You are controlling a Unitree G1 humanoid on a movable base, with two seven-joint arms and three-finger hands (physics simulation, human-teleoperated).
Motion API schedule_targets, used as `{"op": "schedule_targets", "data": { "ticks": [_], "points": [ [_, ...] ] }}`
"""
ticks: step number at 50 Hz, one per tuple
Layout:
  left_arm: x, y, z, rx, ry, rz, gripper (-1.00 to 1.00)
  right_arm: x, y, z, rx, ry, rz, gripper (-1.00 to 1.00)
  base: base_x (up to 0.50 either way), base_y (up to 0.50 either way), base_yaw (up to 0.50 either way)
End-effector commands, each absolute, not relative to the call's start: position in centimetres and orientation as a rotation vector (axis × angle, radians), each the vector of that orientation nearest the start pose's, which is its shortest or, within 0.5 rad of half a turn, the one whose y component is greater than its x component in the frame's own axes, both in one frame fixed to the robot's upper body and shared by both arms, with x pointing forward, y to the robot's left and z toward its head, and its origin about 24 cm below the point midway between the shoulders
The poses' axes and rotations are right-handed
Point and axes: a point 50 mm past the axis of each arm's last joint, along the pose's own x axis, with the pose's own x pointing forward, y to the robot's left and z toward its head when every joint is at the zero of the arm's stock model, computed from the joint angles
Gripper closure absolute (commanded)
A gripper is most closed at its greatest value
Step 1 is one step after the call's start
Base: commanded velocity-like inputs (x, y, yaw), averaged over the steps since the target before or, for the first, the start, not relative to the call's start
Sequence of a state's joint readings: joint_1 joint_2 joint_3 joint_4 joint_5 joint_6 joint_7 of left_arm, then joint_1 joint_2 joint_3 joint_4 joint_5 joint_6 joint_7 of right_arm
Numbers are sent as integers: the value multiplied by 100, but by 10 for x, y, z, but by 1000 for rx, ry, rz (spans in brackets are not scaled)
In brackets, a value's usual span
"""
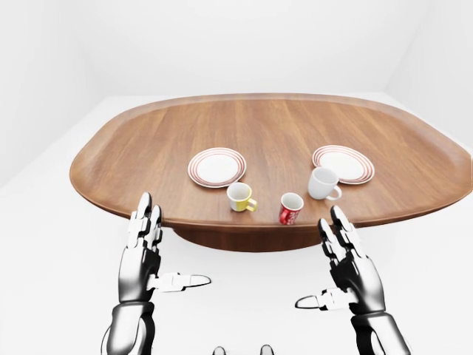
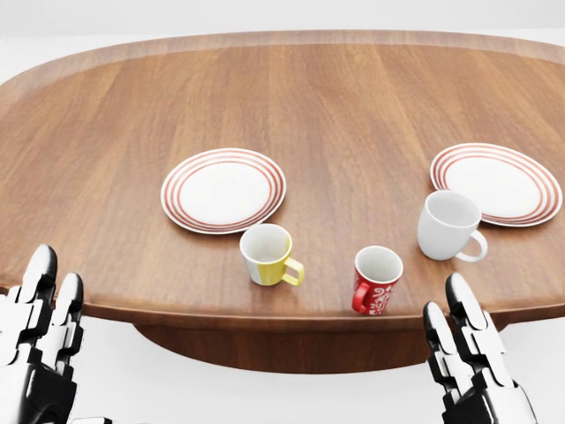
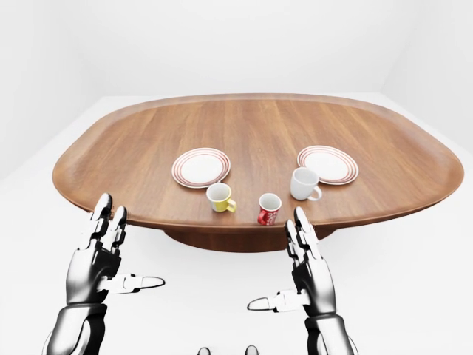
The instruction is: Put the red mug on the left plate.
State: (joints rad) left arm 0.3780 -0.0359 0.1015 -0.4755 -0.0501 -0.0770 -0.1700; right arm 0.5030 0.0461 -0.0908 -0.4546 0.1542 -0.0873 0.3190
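1. Head view: the right hand point(image 2: 472, 367) is raised below the desk's near edge, palm inward, its fingers point(image 2: 461, 305) straight, spread apart and holding nothing; the tips come up just past the edge, a little right of the red mug.
2. The left hand point(image 1: 144, 255) mirrors it near the left part of that edge, fingers point(image 1: 145, 214) upright and apart, thumb stuck out sideways, also empty. Both forearms rise from below with wrists roughly level, well apart from each other.
3. The red mug point(image 2: 377, 280) stands upright right by the desk's near edge, open mouth up, its handle turned toward the left of the view and toward the robot. Nothing touches it.
4. By its look it is a small glazed ceramic cup: rigid, light, probably slick and breakable if tipped off the edge. I would close the fingers round the body from the right side, opposite the handle, and lift it straight up before carrying it.
5. A yellow mug point(image 2: 268, 254) stands just left of it, between it and the left plate point(image 2: 223, 190), so the carry likely has to pass over or around that cup.
6. Farther right are a white mug point(image 2: 449, 226) and the right plate point(image 2: 496, 184), close together on the wooden desk point(image 2: 291, 97).
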Motion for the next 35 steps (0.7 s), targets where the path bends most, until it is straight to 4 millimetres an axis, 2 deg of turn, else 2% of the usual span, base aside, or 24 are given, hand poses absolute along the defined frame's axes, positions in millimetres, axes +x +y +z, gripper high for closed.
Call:
{"op": "schedule_targets", "data": {
  "ticks": [1, 9, 24, 28, 35],
  "points": [
    [177, 180, 83, 8, -192, 31, -100, 157, -177, 67, 81, -121, 75, -100, 4, 50, 0],
    [177, 179, 83, 11, -193, 25, -100, 159, -178, 75, 76, -158, 74, -100, 4, 50, 0],
    [176, 178, 83, 15, -193, 22, -100, 159, -179, 75, 96, -165, 69, -100, 4, 50, 0],
    [176, 178, 82, 15, -192, 26, -100, 159, -184, 70, 107, -148, 42, -100, 2, 11, 0],
    [177, 177, 82, 19, -191, 19, -100, 156, -180, 63, 112, -115, 69, -100, 0, 0, 0]
  ]
}}
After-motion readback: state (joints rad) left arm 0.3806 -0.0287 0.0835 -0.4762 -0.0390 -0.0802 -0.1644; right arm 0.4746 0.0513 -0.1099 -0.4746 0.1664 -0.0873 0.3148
